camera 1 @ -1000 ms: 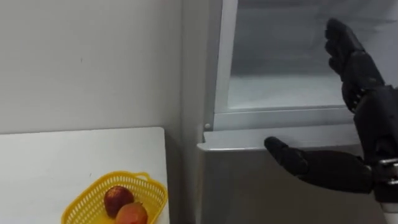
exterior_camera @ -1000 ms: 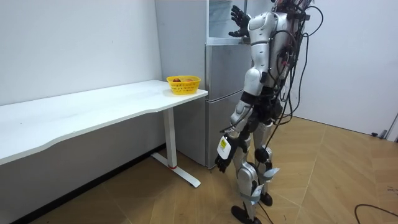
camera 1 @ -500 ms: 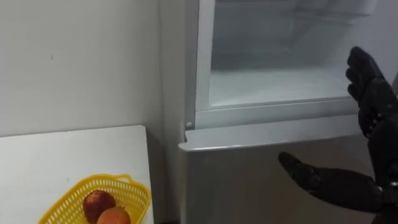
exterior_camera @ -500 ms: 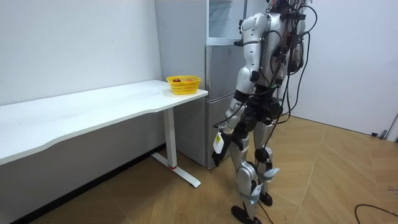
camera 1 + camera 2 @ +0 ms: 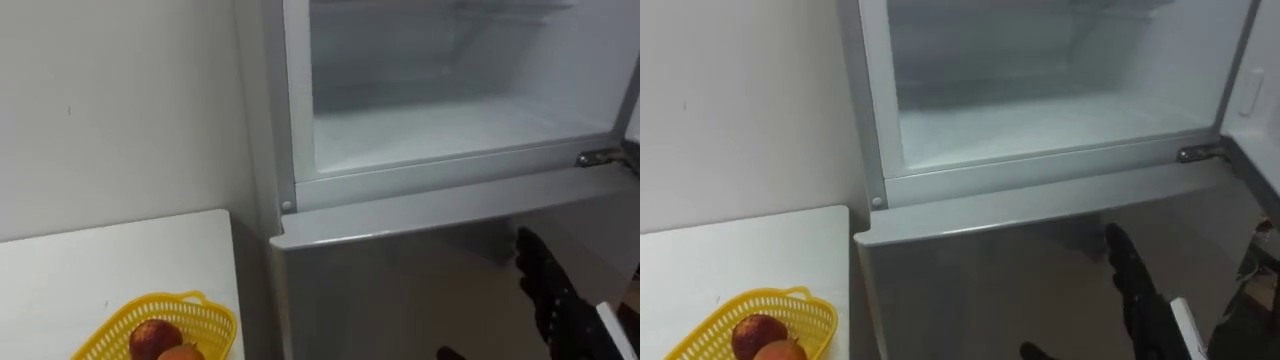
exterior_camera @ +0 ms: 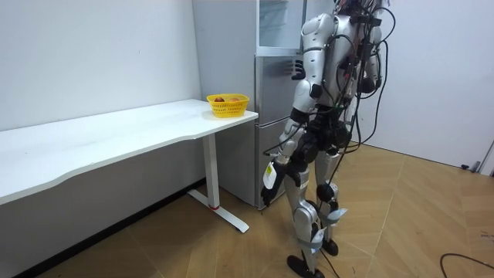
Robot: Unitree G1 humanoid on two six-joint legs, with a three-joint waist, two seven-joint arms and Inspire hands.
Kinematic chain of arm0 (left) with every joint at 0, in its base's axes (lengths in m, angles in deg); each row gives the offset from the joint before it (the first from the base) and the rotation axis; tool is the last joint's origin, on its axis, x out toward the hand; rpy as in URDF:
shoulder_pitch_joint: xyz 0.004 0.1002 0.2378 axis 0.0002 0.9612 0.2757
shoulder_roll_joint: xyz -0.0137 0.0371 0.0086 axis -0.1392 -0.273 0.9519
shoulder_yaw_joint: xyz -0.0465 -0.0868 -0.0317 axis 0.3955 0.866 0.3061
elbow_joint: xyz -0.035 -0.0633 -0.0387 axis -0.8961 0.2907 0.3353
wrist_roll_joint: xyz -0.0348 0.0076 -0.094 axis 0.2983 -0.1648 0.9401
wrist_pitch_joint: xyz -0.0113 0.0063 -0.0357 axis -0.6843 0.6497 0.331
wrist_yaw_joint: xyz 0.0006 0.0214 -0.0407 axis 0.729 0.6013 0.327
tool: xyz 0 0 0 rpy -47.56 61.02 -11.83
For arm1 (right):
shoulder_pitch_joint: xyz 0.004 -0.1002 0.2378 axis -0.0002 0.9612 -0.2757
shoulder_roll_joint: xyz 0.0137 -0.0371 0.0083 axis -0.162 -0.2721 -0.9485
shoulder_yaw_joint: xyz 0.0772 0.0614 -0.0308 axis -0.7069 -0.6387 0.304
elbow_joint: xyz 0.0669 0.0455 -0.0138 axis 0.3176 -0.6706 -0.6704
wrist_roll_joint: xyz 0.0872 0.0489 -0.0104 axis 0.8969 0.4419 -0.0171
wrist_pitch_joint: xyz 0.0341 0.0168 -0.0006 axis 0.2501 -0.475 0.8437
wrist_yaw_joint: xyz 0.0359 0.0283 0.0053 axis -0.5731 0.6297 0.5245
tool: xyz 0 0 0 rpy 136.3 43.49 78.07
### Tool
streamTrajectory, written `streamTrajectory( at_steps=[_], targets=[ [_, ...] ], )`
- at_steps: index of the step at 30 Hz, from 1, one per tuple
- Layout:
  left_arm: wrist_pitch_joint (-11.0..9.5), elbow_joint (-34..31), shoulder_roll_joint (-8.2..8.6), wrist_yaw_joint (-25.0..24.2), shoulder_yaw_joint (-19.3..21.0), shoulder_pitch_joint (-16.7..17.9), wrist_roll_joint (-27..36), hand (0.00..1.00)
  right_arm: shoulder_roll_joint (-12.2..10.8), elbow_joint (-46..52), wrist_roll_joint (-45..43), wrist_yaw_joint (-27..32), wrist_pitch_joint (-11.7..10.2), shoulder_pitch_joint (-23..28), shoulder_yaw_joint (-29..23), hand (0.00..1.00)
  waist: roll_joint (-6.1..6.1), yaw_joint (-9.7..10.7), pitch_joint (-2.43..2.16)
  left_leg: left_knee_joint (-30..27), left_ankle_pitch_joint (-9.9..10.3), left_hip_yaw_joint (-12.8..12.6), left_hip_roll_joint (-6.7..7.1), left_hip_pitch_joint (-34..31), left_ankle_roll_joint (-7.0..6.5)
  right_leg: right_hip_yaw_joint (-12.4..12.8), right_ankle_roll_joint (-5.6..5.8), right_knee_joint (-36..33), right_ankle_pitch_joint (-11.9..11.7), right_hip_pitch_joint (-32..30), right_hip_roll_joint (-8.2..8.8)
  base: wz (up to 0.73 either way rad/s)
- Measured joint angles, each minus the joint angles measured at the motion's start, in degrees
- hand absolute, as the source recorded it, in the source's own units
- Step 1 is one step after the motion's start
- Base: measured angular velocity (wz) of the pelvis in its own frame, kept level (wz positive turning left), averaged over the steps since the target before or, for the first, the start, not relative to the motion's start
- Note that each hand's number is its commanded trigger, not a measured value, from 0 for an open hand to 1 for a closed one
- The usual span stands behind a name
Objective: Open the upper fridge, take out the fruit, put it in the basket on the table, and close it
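The robot stands upright on the wooden floor, close in front of a silver fridge (image 5: 400,270) that sits just beside the end of a long white table (image 5: 100,270). The fridge's upper compartment (image 5: 430,130) is open, showing a pale interior with a white floor shelf above the closed lower door (image 5: 360,300). A metal hinge bracket (image 5: 600,158) sits at the compartment's right front corner. What is to be fetched cannot be made out inside it. The right hand (image 5: 548,295) hovers low in front of the lower door, its fingers straight, the thumb spread out to the left, and it holds nothing. The left hand (image 6: 266,194) hangs by the thigh, and its fingers cannot be read. On the table near the fridge is a yellow plastic basket (image 5: 190,302) holding a red fruit (image 5: 150,338) and an orange fruit (image 5: 180,354) that touch each other.
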State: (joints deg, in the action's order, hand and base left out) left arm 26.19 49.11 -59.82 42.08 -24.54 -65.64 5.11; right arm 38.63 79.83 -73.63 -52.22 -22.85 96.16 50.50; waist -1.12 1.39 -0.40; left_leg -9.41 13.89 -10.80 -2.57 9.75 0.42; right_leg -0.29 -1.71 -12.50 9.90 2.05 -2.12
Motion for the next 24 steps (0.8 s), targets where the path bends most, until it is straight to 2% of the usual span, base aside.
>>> streamTrajectory(
  at_steps=[7, 10, 11, 13, 17, 21, 24],
  targets=[
    [0.5, -0.3, 0.05, 0.3, 0.2, 0.0, 1.4, 0.0, -0.8, -7.1, 11.5, 0.8, 0.1, 2.4, -1.9, 0.0, -0.04, 1.7, 0.05, 0.0, 0.0, 0.0, 0.15, -0.1, -0.02, 0.2, 0.27, 0.7, -0.1, -0.1, -0.01, 0.0],
    [1.1, -0.3, 0.08, 0.4, 0.2, -0.2, 1.4, 0.0, -0.9, -10.6, 18.0, 2.8, 1.2, 3.8, -2.2, 0.0, 0.14, 2.1, -0.04, 0.0, 0.0, -0.2, 0.16, -0.2, -0.02, 0.4, 0.27, 0.5, -0.1, -0.1, -0.05, -0.05],
    [1.1, -0.3, 0.04, 0.4, 0.2, -0.1, 1.6, 0.0, -0.9, -12.2, 21.3, 3.2, 1.2, 3.9, -2.5, 0.0, 0.16, 2.9, 0.04, 0.0, 0.0, -0.2, 0.16, -0.2, -0.02, 0.3, 0.27, 0.6, -0.1, -0.1, -0.05, 0.0],
    [1.1, -0.4, 0.02, 0.4, 0.3, -0.1, 1.9, 0.0, -1.0, -13.6, 26.2, 4.5, 1.3, 3.9, -3.6, 0.0, 0.24, 3.2, 0.16, 0.0, 0.0, -0.3, 0.16, -0.2, -0.02, 0.3, 0.27, 0.5, -0.1, -0.3, -0.03, -0.03],
    [0.7, -1.7, 0.07, 0.5, 2.1, 0.2, 2.0, 0.0, -1.1, -13.8, 40.3, 7.3, 1.3, 3.8, -9.0, 0.0, 0.39, 3.7, 0.19, 0.0, 0.0, -0.3, 0.19, -0.5, -0.02, 0.5, 0.25, -0.2, -0.1, -1.1, 0.01, -0.03],
    [0.2, -5.1, -0.19, 0.5, 5.7, 2.7, 2.6, 0.0, -0.9, -12.8, 57.4, 9.7, 1.1, 3.3, -17.0, 0.0, 1.43, 4.7, 0.2, 0.0, 0.0, -0.3, 0.22, -1.2, -0.02, 0.5, 0.22, -0.4, 0.2, -1.9, 0.01, 0.01],
    [0.3, -6.3, -0.28, 0.4, 7.0, 3.9, 2.5, 0.0, -0.5, -12.1, 64.8, 10.6, 0.5, 3.3, -20.7, 0.0, 2.01, 4.9, 0.22, 0.0, 0.0, -0.3, 0.21, -1.1, -0.02, 0.3, 0.2, -0.5, 0.2, -2.0, 0.04, -0.01]
  ],
)
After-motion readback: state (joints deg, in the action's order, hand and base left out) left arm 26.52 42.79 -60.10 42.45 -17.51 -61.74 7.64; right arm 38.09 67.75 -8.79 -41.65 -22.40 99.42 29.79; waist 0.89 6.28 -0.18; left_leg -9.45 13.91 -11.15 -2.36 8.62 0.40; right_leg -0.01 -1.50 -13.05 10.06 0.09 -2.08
